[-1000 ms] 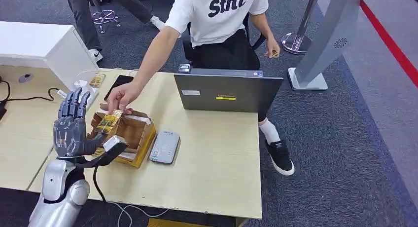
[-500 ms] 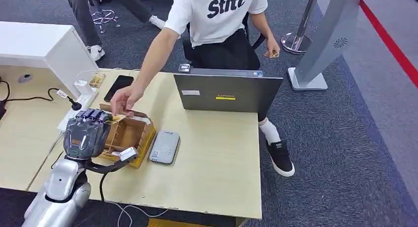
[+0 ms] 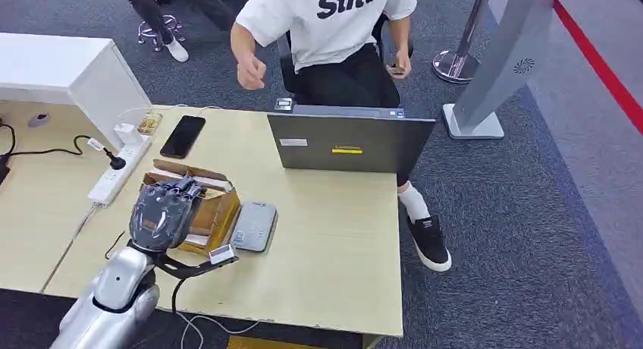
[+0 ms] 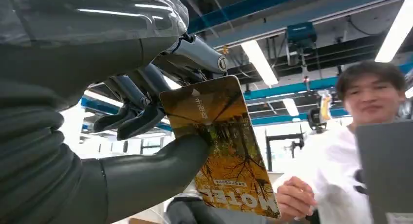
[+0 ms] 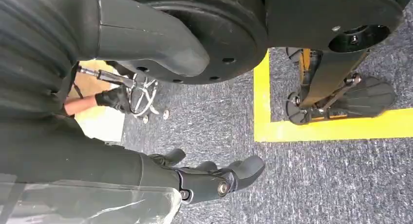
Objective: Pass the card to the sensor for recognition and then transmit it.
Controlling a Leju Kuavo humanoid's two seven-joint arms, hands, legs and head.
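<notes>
Left hand (image 4: pixel 122 136) pinches card (image 4: pixel 221 146) thumb-to-fingers, just beside sensor (image 3: pixel 253 226). Thin edge grip: card could slip or tilt mid-swipe.

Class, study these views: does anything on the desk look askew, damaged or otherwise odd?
Mostly tidy. The cardboard box sits skewed to the desk edge, its flaps open and ragged. The card reader lies tilted beside it. The left robot hand holds the card, nothing spilled.
</notes>
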